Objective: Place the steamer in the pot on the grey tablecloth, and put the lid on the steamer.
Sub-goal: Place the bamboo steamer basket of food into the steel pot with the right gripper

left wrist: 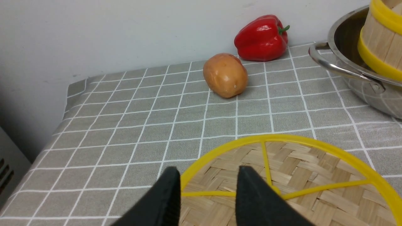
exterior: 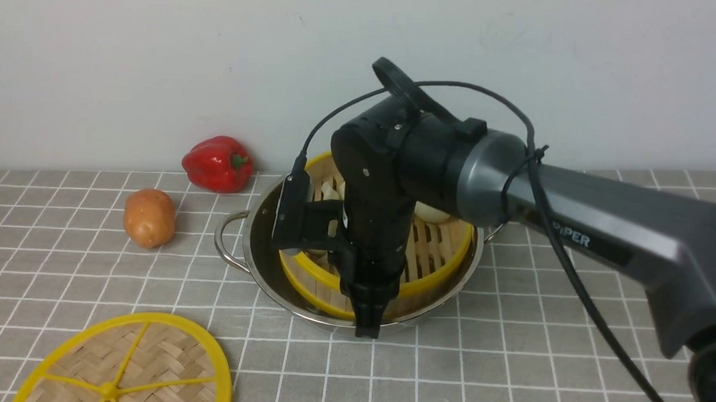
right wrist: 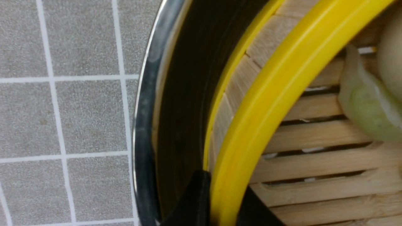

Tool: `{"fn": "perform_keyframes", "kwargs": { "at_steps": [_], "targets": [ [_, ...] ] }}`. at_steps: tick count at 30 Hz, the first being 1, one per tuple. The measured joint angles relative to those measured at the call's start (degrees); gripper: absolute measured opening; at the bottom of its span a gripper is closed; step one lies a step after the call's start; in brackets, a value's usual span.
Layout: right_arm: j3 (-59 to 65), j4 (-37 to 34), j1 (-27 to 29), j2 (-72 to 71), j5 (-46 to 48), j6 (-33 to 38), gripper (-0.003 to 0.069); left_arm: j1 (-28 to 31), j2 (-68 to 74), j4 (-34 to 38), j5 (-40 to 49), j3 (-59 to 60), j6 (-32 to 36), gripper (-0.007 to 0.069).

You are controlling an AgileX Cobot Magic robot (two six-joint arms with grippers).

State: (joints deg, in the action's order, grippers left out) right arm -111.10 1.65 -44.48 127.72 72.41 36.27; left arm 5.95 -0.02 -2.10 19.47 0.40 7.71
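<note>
While the lid waits to one side, the task looks about half done. The cloth (exterior: 508, 368) covers the whole table, and the right arm (exterior: 607, 232) reaches across it from the right to the pot (exterior: 262, 245), which stands near the middle. The steamer (exterior: 432, 245) is inside the pot, its walls within the steel rim, though its far edge rises above that rim, and whether it sits flat on the bottom cannot be told. The right gripper (right wrist: 224, 207) points down at the near side and is closed on the steamer's yellow rim, one finger in the gap between basket and pot, the other inside the basket. So the first half seems to need only a release. The lid (exterior: 141, 361) lies flat on the cloth at the near left, well apart from the pot, and it has not yet been lifted. The left gripper (left wrist: 208, 179) hovers over the lid with its jaws parted and nothing between them, lined up near a yellow spoke. What is left, by this reading, is to grasp the lid, carry it over and set it on the steamer. A pepper (exterior: 218, 163) and a potato (exterior: 149, 217) sit behind the lid, clear of that path. A pale dumpling (right wrist: 367, 116) rests on the steamer's slats.
</note>
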Motion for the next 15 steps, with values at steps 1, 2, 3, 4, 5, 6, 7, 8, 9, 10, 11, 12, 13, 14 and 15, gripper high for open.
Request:
{"fn": "perform_keyframes", "kwargs": {
  "at_steps": [1,2,3,4,5,6,7,8,9,10,11,12,13,14,15],
  "targets": [
    [0.0,0.0,0.0,0.2,0.0,0.2,0.0059,0.0,0.0,0.0,0.0,0.0,0.0,0.0243],
    [-0.1,0.0,0.0,0.4,-0.1,0.2,0.0059,0.0,0.0,0.0,0.0,0.0,0.0,0.0243],
    [-0.1,0.0,0.0,0.5,-0.2,0.3,0.0059,0.0,0.0,0.0,0.0,0.0,0.0,0.0243],
    [-0.2,0.0,0.0,0.6,-0.3,0.4,0.0059,0.0,0.0,0.0,0.0,0.0,0.0,0.0243],
    [-0.2,0.0,0.0,0.6,-0.3,0.4,0.0059,0.0,0.0,0.0,0.0,0.0,0.0,0.0243],
    [-0.2,0.0,0.0,0.6,-0.4,0.4,0.0059,0.0,0.0,0.0,0.0,0.0,0.0,0.0243],
    [-0.2,0.0,0.0,0.6,-0.4,0.4,0.0059,0.0,0.0,0.0,0.0,0.0,0.0,0.0243],
    [-0.2,0.0,0.0,0.6,-0.4,0.4,0.0062,0.0,0.0,0.0,0.0,0.0,0.0,0.0243],
    [-0.2,0.0,0.0,0.6,-0.4,0.4,0.0068,0.0,0.0,0.0,0.0,0.0,0.0,0.0243],
    [-0.2,0.0,0.0,0.6,-0.4,0.4,0.0076,0.0,0.0,0.0,0.0,0.0,0.0,0.0243],
    [-0.3,0.1,0.0,0.6,-0.5,0.5,0.0092,0.0,0.0,0.0,0.0,0.0,0.0,0.0243],
    [-0.4,0.3,0.0,0.6,-0.7,0.8,0.0114,0.0,0.0,0.0,0.0,0.0,0.0,0.0243],
    [-0.4,0.4,0.0,0.6,-1.0,1.2,0.0135,0.0,0.0,0.0,0.0,0.0,0.0,0.0243],
    [-0.5,0.4,0.0,0.6,-1.1,1.4,0.0169,0.0,0.0,0.0,0.0,0.0,0.0,0.0243],
    [-0.5,0.5,-0.1,0.6,-0.9,1.5,0.0193,0.0,0.0,0.0,0.0,0.0,0.0,0.0243]
  ]
}}
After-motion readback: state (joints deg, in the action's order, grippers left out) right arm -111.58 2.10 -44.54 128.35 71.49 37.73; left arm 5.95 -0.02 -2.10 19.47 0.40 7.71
